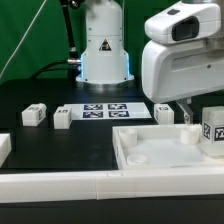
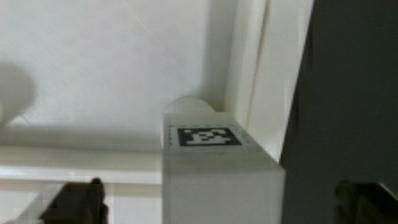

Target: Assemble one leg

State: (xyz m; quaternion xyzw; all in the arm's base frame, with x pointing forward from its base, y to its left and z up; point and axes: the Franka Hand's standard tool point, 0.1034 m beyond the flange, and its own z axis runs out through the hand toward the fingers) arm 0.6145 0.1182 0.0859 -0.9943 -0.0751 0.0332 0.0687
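One robot arm stands over a black table that carries one large white tray, one marker board and four small white legs in all. The leg stands in a corner of the tray at the exterior view's right, against the raised rim, with its long axis upright and its tag facing that camera. Two spare legs and a third leg sit on the table on either side of the marker board, while the gripper is spread wide, one finger on each side of the leg with gaps, gripping nothing.
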